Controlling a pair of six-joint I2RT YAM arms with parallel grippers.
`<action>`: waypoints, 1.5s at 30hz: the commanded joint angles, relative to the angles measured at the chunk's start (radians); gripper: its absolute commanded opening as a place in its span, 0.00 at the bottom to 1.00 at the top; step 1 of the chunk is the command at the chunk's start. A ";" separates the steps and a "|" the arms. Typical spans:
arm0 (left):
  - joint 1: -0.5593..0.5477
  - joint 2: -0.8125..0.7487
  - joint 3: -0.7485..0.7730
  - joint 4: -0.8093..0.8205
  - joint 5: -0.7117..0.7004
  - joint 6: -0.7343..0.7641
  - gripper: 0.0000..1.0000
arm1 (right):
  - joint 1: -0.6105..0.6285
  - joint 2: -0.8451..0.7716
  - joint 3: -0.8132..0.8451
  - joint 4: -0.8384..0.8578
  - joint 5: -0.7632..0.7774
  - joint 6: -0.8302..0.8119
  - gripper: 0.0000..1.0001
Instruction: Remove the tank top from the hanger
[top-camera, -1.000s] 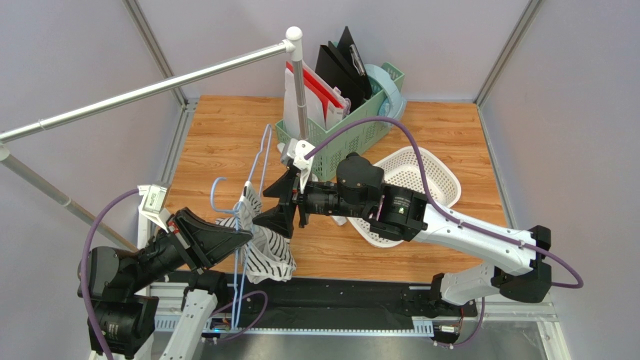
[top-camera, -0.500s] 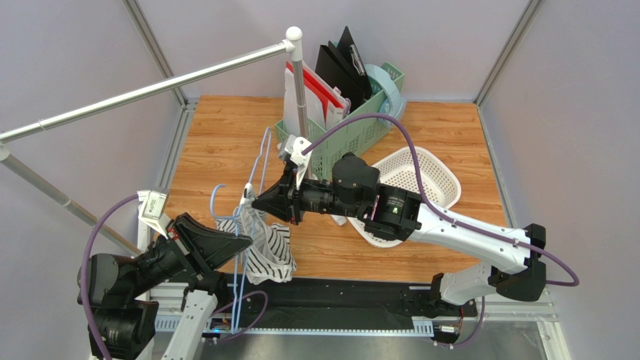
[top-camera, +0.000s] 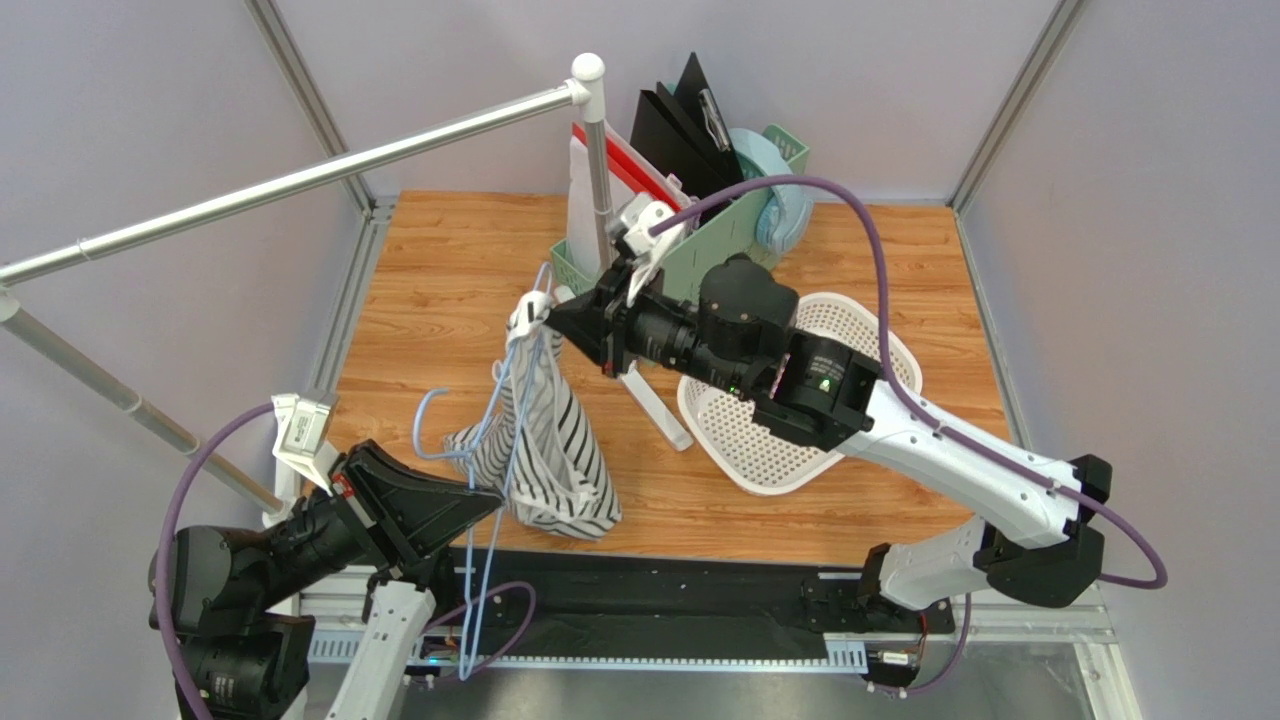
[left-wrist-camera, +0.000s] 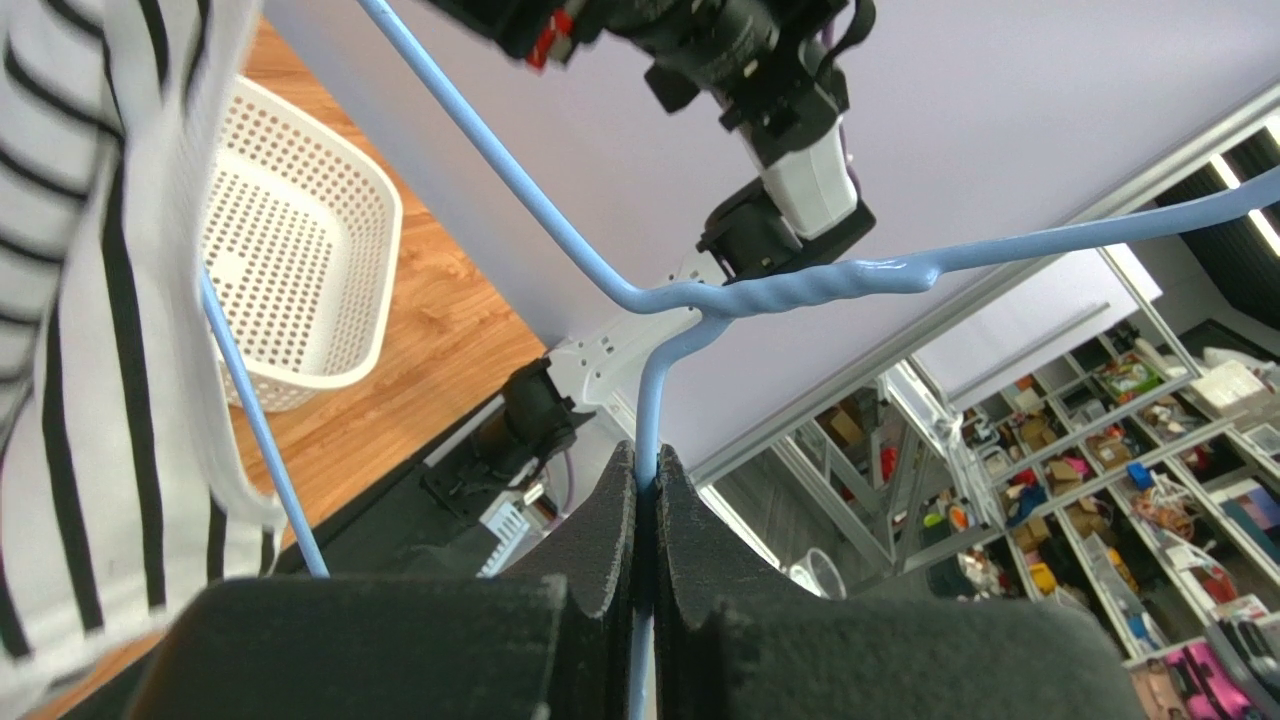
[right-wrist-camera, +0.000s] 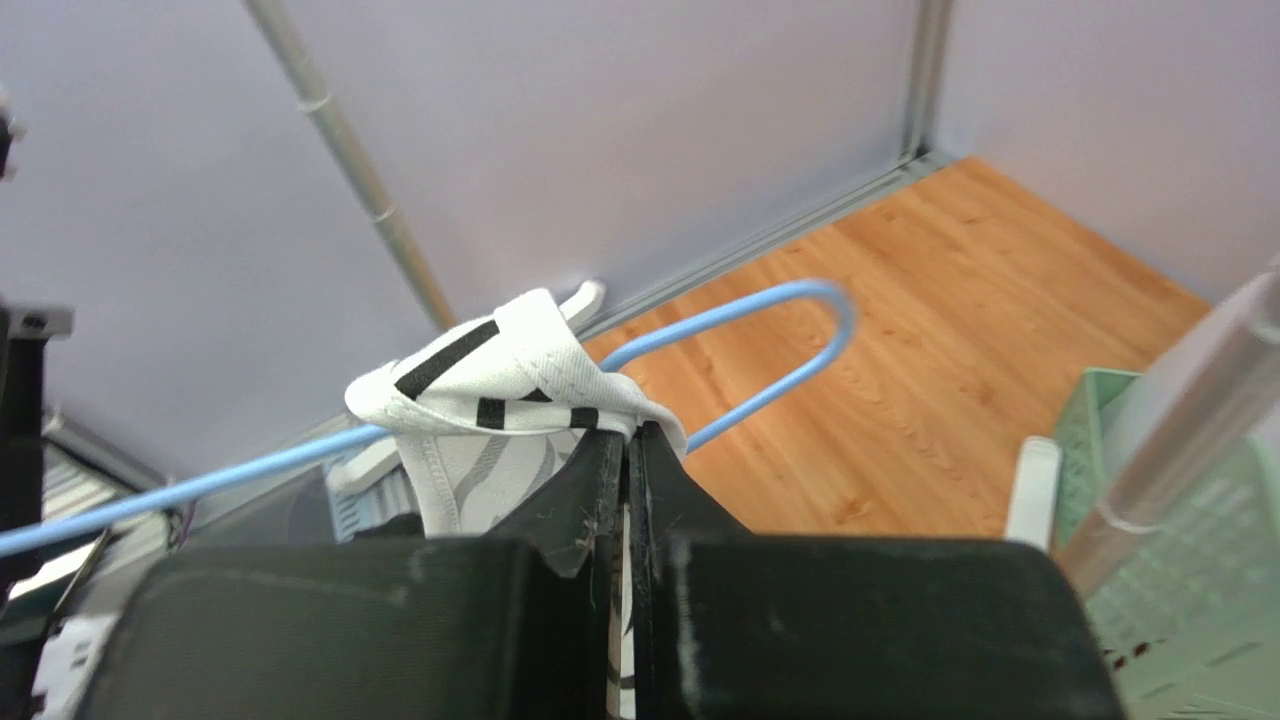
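Note:
The black-and-white striped tank top (top-camera: 553, 443) hangs stretched between the two arms above the wooden floor. My right gripper (top-camera: 553, 318) is shut on the top of one white-edged strap (right-wrist-camera: 496, 375) and holds it up high. The light-blue hanger (top-camera: 475, 585) runs through the garment, and its wire (right-wrist-camera: 751, 308) passes just behind the pinched strap. My left gripper (top-camera: 484, 503) is shut on the hanger's wire (left-wrist-camera: 781, 293) below the twisted neck, low at the near left. The striped cloth (left-wrist-camera: 90, 300) fills the left edge of the left wrist view.
A white perforated basket (top-camera: 902, 368) lies under the right arm. Behind it stands a green crate (top-camera: 718, 248) of folders. The long silver rail (top-camera: 301, 177) crosses the upper left and meets an upright post (top-camera: 597, 150) near the right gripper.
My right gripper has shut on the strap and lifted it up and toward the back right, pulling the tank top taut. The left arm with the hanger has drawn slightly toward the front.

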 joint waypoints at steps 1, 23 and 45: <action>0.001 -0.023 0.006 -0.019 0.030 -0.023 0.00 | -0.058 0.006 0.113 -0.012 0.085 -0.011 0.00; 0.001 0.054 0.356 -0.465 -0.317 0.273 0.00 | -0.183 -0.048 -0.250 0.079 -0.234 0.161 0.00; 0.001 0.046 0.343 -0.459 -0.316 0.270 0.00 | -0.090 0.339 -0.379 -0.046 0.146 0.032 0.78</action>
